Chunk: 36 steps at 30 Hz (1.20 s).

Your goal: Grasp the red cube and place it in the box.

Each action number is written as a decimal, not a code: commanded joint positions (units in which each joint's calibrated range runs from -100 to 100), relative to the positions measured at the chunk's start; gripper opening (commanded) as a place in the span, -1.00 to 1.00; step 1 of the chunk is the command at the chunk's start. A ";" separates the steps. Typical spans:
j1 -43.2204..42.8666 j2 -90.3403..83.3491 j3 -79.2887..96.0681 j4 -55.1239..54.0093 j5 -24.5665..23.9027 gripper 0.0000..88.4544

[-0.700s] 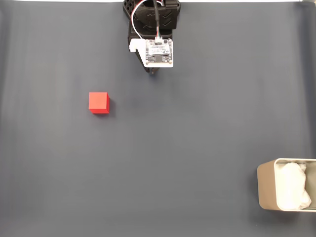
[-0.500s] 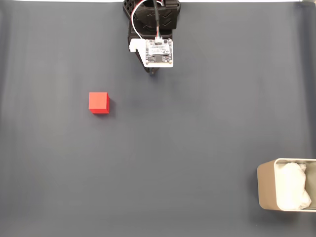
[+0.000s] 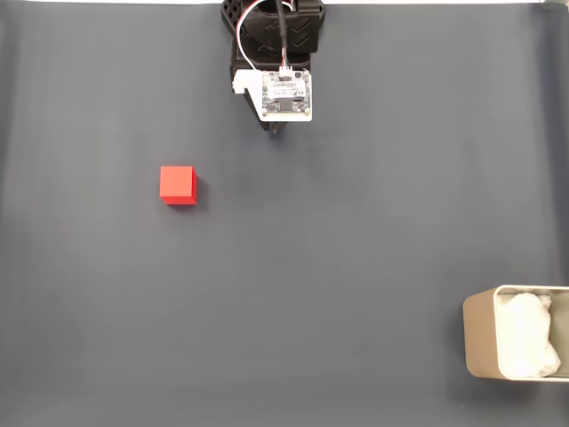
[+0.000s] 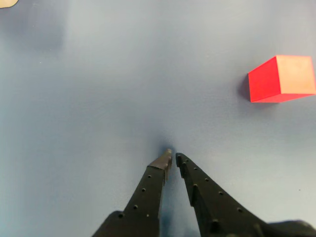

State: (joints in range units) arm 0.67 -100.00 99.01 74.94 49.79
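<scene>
The red cube (image 3: pixel 178 185) lies on the dark grey mat, left of centre in the fixed view; the wrist view has the cube (image 4: pixel 282 78) at the upper right. The arm stands at the top centre with its white circuit board facing up, and the gripper (image 3: pixel 277 131) peeks out just below the board, well to the right of the cube and above it. In the wrist view the gripper (image 4: pixel 173 157) is shut, its two black fingers nearly touching, nothing between them. The beige box (image 3: pixel 480 347) with white padding sits at the bottom right corner.
The dark mat (image 3: pixel 356 249) covers the whole table, with wide bare space between the arm, cube and box. The box is cut off by the right edge of the fixed view. A pale corner (image 4: pixel 7 3) shows at the wrist view's top left.
</scene>
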 commanded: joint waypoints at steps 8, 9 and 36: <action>-0.24 0.09 0.81 0.96 -0.49 -1.00; -0.24 0.09 0.81 0.96 -0.49 -1.00; -0.31 0.09 0.81 0.88 -0.93 -1.00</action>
State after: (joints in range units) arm 0.67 -100.00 99.01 74.94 49.21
